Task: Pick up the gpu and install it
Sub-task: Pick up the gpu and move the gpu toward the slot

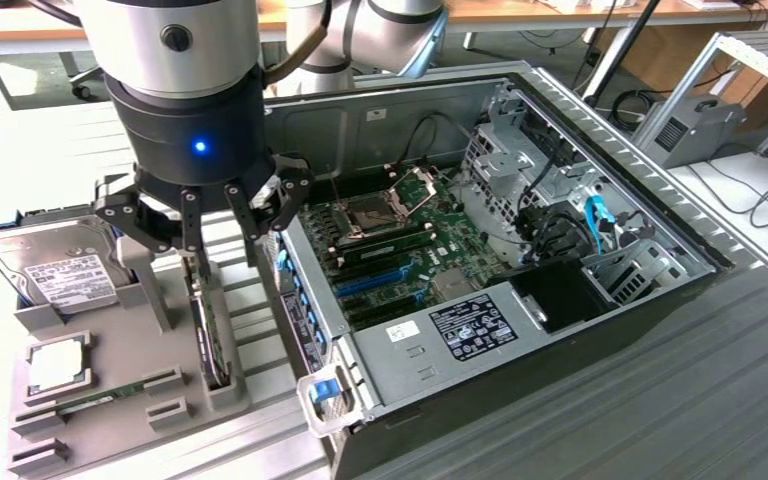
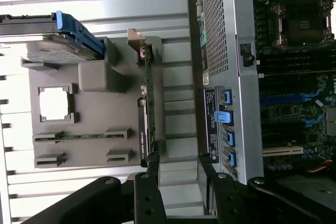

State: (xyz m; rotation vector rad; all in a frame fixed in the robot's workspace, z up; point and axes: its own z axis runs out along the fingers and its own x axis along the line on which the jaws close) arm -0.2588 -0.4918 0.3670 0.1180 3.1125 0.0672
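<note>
Since the gpu point(image 1: 211, 335), a thin dark circuit card, stands on its long edge in a narrow slot of the grey moulded plastic holder point(image 1: 104, 420), the grasp in hand has to be a pinch across its two flat faces. The black gripper point(image 1: 217, 245) hangs just above the card's upper edge, at the holder's end nearest the arm's base, with its jaws part open and nothing between them. In the wrist view the card point(image 2: 148, 103) shows edge-on as a slim green-black strip and seems to lie closer to one finger than the other. Centring the gap over that strip would probably keep the card from being pushed sideways in its slot. The hold should land on bare board, not on small parts, and any lift should run straight along the slot walls.

The holder point(image 2: 94, 145) is matte, blocky and recessed to fit each part. It also carries a silver hard drive in a blue frame point(image 1: 57, 265), a square pale processor chip point(image 2: 54, 103) and a narrow green memory stick point(image 2: 79, 136). Beside the holder, on the ribbed metal surface point(image 1: 704, 380), lies the open grey steel computer case point(image 1: 624, 160).
</note>
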